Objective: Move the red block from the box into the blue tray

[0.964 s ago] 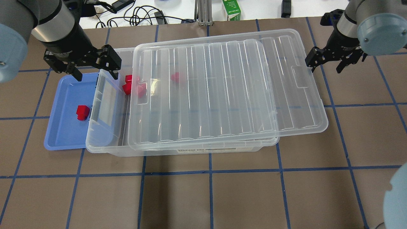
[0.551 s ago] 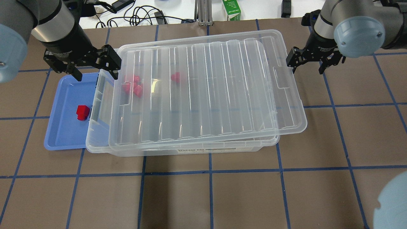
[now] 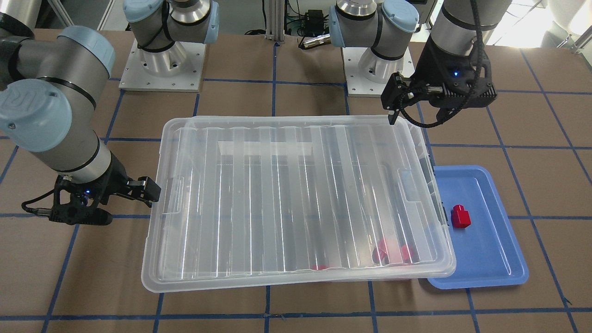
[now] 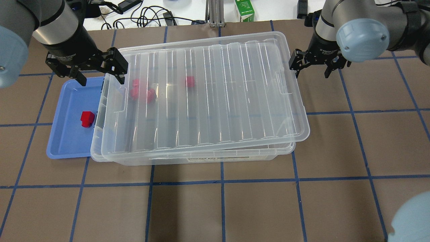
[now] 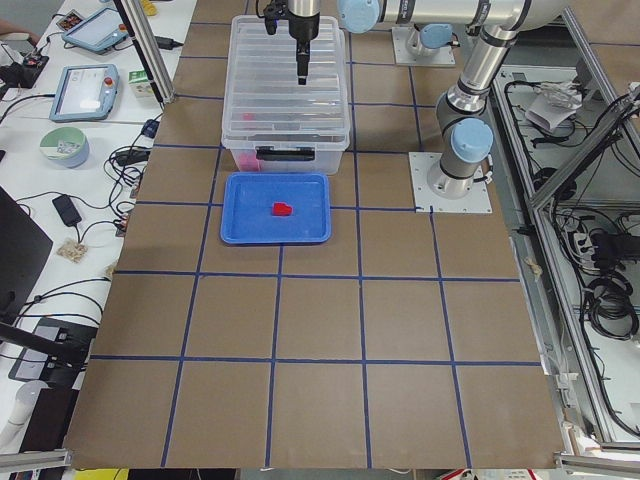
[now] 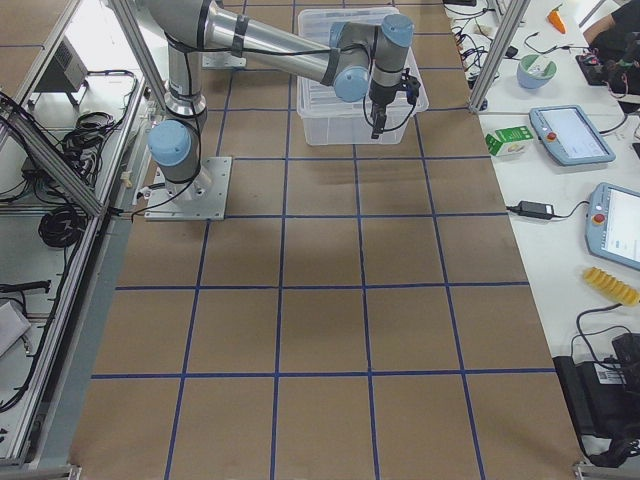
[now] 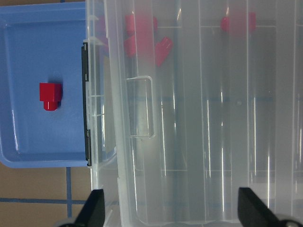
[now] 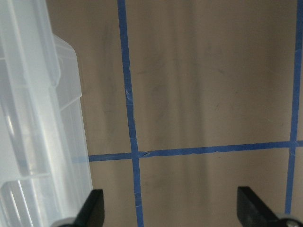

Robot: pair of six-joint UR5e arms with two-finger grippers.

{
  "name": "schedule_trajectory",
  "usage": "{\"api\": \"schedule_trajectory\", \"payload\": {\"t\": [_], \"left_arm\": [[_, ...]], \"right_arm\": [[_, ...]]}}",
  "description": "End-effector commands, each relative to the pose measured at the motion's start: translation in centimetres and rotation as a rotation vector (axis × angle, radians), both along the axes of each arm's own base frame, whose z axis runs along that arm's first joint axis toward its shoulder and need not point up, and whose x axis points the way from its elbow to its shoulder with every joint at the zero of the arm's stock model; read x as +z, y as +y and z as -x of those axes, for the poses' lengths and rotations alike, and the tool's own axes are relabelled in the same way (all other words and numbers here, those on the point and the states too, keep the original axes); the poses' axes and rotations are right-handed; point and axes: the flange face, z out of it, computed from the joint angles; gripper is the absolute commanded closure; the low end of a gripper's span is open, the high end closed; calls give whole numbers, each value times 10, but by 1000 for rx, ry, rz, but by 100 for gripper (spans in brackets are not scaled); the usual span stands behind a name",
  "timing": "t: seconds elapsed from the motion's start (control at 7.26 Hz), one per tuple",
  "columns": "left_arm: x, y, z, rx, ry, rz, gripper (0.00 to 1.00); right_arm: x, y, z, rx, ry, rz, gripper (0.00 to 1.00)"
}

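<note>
One red block (image 4: 87, 118) lies in the blue tray (image 4: 65, 143), also seen in the left wrist view (image 7: 50, 95). The box (image 4: 201, 158) stands right of the tray, its ribbed lid (image 4: 218, 101) lying slightly askew over it. Several more red blocks (image 4: 142, 93) show through the lid at the box's left end. My left gripper (image 4: 100, 76) is open and empty, above the box's far left corner and the tray's far edge. My right gripper (image 4: 311, 70) is open and empty, at the lid's far right edge.
A green carton (image 4: 244, 10), cables and a black adapter (image 4: 127, 4) lie beyond the table's far edge. Blue tape lines grid the brown table (image 4: 221, 208). The box's left end overlaps the tray's right rim.
The lid has slid left over the box and now covers the red blocks inside. My right gripper moved left along with its right edge. My left arm has not moved.
</note>
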Motion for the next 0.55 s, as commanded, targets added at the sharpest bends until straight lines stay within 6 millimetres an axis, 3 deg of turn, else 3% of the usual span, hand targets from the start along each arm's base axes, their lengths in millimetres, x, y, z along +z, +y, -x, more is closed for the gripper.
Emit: {"api": "schedule_trajectory", "payload": {"t": [0.0, 0.28, 0.41], "left_arm": [[0, 0, 0, 0, 0, -1, 0], [0, 0, 0, 0, 0, -1, 0], [1, 0, 0, -1, 0, 1, 0]], "right_arm": [[19, -9, 9, 47, 2, 51, 0], [133, 25, -2, 103, 7, 75, 0], [181, 55, -10, 95, 3, 74, 0]]}}
